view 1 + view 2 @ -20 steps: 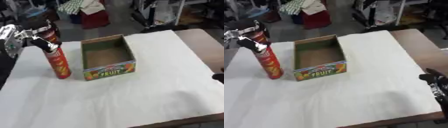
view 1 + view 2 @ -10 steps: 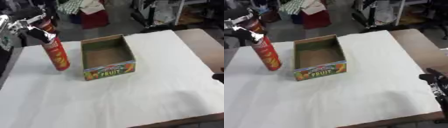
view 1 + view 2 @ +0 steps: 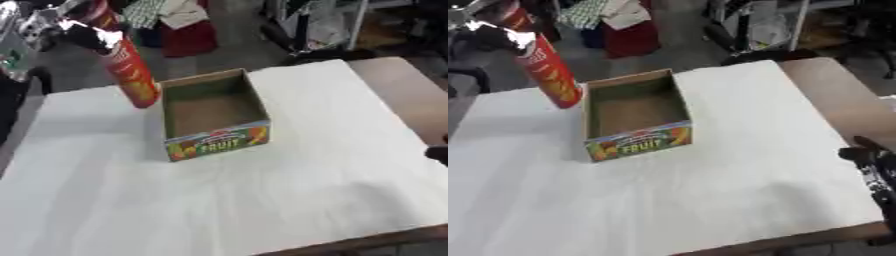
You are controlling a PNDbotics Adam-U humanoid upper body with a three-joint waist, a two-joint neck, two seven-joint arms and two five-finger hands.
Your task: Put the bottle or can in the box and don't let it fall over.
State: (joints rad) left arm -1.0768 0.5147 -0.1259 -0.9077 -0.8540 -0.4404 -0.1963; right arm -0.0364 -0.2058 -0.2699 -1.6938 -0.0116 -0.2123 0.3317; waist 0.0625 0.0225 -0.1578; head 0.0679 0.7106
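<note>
The box (image 3: 214, 117) stands open-topped at frame centre, the tilted can (image 3: 125, 65) beside its upper-left corner; the white table (image 3: 262, 200) below lies bare.

white-covered table (image 3: 262, 200), bare brown top showing at its right edge. grey floor (image 3: 227, 55) beyond table. red bin (image 3: 630, 37) with cloth heap there, metal rack (image 3: 772, 22) right of bin.

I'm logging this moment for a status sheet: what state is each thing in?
Can: held near its top, tilted, bottom end beside the box's left rim, not inside.
Box: open on top, upright on the table, nothing inside.
Left hand: curled round the can's upper part.
Right hand: idle at the table's right edge; fingers unclear.
</note>
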